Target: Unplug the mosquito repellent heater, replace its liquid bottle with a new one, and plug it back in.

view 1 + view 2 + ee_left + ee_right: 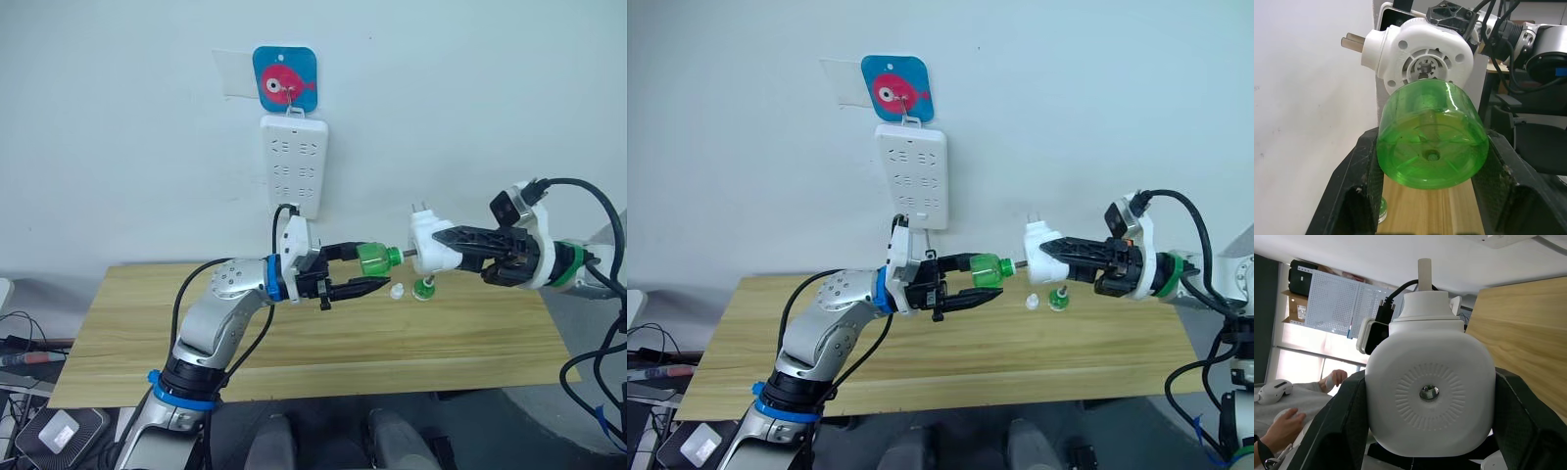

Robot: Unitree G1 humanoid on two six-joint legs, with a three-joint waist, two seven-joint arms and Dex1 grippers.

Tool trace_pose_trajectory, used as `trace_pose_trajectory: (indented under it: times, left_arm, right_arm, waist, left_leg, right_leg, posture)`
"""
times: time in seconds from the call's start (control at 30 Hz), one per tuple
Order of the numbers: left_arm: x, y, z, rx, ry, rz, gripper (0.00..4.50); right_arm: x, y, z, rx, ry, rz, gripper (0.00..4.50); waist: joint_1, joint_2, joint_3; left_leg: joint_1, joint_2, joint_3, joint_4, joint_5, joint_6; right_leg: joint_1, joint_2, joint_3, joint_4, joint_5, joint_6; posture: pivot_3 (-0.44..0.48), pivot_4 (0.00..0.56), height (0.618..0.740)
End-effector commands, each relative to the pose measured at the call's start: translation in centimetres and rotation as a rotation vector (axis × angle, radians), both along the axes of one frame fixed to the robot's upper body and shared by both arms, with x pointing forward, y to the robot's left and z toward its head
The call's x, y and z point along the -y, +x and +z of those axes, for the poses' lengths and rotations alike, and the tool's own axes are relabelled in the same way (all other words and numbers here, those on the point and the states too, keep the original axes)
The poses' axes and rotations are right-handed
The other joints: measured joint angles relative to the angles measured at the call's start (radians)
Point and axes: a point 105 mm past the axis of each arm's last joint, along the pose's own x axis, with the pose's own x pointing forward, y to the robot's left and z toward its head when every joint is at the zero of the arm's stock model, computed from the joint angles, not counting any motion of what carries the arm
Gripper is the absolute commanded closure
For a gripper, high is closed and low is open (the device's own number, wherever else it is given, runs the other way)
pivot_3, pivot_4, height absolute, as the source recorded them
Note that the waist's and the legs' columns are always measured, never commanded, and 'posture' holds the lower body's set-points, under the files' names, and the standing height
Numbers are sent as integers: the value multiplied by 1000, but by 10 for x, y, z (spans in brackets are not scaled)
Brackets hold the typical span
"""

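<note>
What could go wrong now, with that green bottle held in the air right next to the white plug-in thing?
The left gripper holds the capless green bottle by its sides, wick toward the heater in the right gripper. If the two are misaligned, the thin wick could bend or miss the opening. The smooth bottle might also slip and spill over the table, near the other green bottle.

left fingers (355, 272) hold green bottle (375, 258) facing heater (434, 246) in right fingers (468, 242).

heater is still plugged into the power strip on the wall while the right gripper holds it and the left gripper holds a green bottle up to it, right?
Not quite: the left eye view shows the heater unplugged, prongs bare, held in mid-air below and to the side of the power strip. The rest holds: the right gripper grips it, and the left gripper holds the green bottle up to it.
</note>
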Motion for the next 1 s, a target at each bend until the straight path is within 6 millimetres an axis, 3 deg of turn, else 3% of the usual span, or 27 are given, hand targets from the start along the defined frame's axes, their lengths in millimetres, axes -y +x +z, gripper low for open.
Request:
trace_pose_trajectory:
  times: [0.03, 0.43, 1.0]
  left_arm:
    - [7, -6, 11, 54, -15, -37, 2279]
    - [8, -2, 12, 69, -8, -24, 2279]
    - [3, 1, 22, 77, -45, -8, 2279]
  right_arm:
    - [-5, -3, 11, 48, 28, 16, 1555]
    - [-9, -10, 10, 61, 25, 52, 1555]
    - [-3, -5, 11, 50, 21, 22, 1555]
  waist:
    - [0, 0, 0]
    - [1, 0, 0]
    - [1, 0, 0]
  left_leg:
    - [0, 0, 0, 0, 0, 0]
    - [0, 0, 0, 0, 0, 0]
    - [0, 0, 0, 0, 0, 0]
  right_leg:
    - [0, 0, 0, 0, 0, 0]
    - [-1, 0, 0, 0, 0, 0]
    - [-1, 0, 0, 0, 0, 0]
  posture:
    - [-39, 163, 740]
    - [-42, 161, 740]
    - [-42, 173, 740]
